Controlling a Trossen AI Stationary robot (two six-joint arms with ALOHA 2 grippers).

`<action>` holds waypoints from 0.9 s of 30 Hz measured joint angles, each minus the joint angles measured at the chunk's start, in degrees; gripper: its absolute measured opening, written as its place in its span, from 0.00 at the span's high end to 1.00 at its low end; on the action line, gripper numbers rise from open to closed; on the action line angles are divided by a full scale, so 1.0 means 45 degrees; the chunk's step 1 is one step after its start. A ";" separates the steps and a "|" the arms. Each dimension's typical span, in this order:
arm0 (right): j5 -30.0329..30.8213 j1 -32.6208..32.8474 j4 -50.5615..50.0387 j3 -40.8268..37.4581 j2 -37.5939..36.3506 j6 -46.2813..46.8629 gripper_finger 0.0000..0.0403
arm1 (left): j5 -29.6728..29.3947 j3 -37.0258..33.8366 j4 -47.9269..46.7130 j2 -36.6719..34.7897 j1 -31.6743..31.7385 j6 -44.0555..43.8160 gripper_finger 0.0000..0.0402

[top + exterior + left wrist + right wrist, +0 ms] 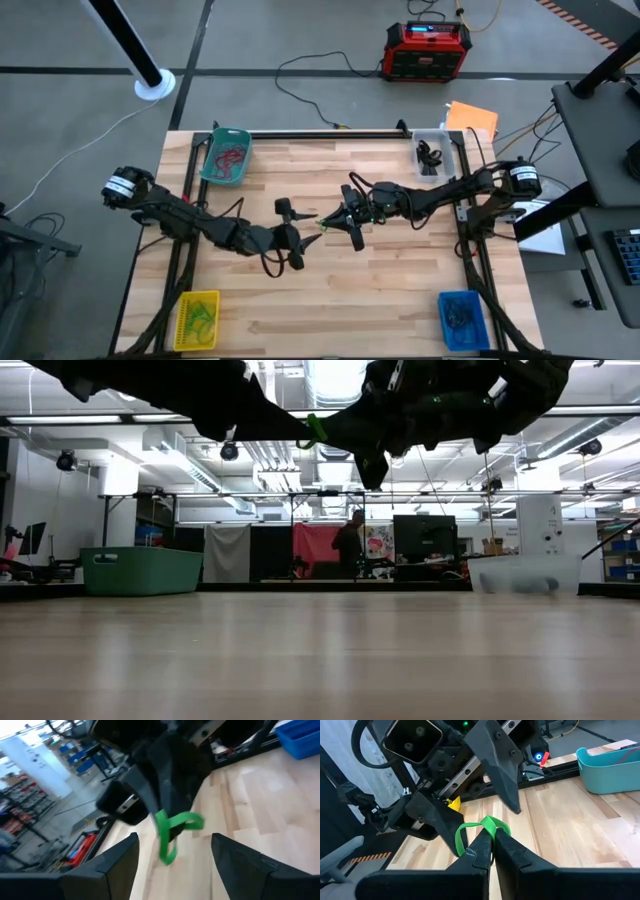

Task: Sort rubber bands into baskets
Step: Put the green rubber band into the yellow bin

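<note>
Handover of a green rubber band [481, 831] above mid-bench.
I see my right end effector [491, 841] pinched together on the band, holding it in the air over the bench [400, 290] centre. My left end effector [291, 232] faces it, fingers spread wide on either side of the dangling loop. Teal basket [226, 156], clear basket [436, 153], yellow basket [197, 319] and blue basket [462, 319] sit at the corners.

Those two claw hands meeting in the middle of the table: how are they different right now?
The right end effector is shut, pinching a green rubber band; the left end effector is open and holds nothing. The right one presents the band; the left one's fingers stand spread on either side of it. Both are dark, two-fingered, and raised above the table.
</note>
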 joint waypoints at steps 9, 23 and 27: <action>0.0000 0.0000 0.0000 0.0006 0.0000 -0.0076 0.98 | 0.0136 0.0009 0.0000 0.0000 0.0101 -0.0059 0.47; 0.0000 0.0000 0.0000 0.0010 0.0000 -0.0107 0.98 | 0.0146 -0.0054 -0.0228 0.0000 0.0110 -0.0064 0.98; 0.0000 0.0000 -0.0002 0.0010 0.0000 -0.0074 0.98 | 0.0146 -0.0059 -0.0248 0.0000 0.0110 -0.0069 0.99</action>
